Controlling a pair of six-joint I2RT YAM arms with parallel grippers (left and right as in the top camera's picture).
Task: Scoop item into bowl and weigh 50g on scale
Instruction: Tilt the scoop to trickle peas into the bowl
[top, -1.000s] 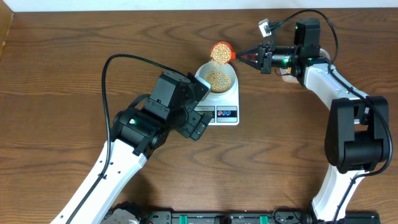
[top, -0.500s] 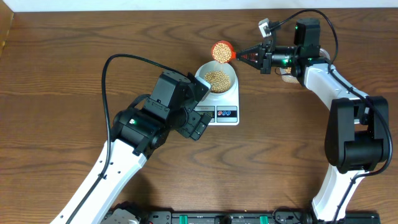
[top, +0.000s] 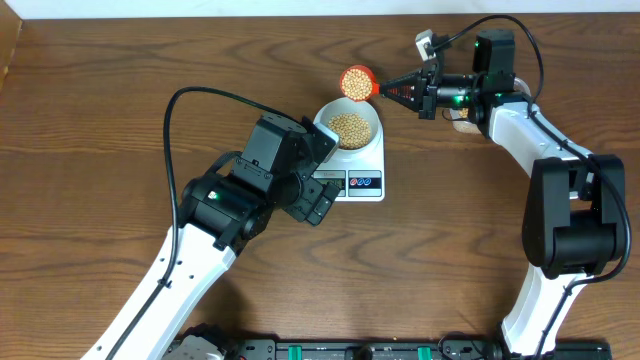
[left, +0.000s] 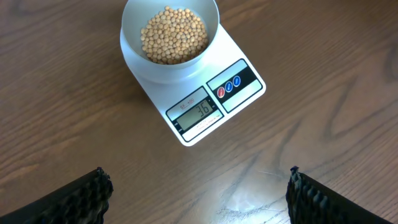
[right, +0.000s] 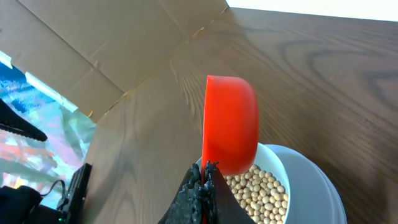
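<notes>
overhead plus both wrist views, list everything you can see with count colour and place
beans: many, tan-yellow, heaped in the bowl
bowl: one, pale white, on the scale
scale: one, white, mid-table, display reads 36
scoop: one, red, held level over the bowl's rim
table: one, brown wood, under everything
left claw: one, black, open, above bare table near the scale
right claw: one, black, shut on the scoop's handle
</notes>
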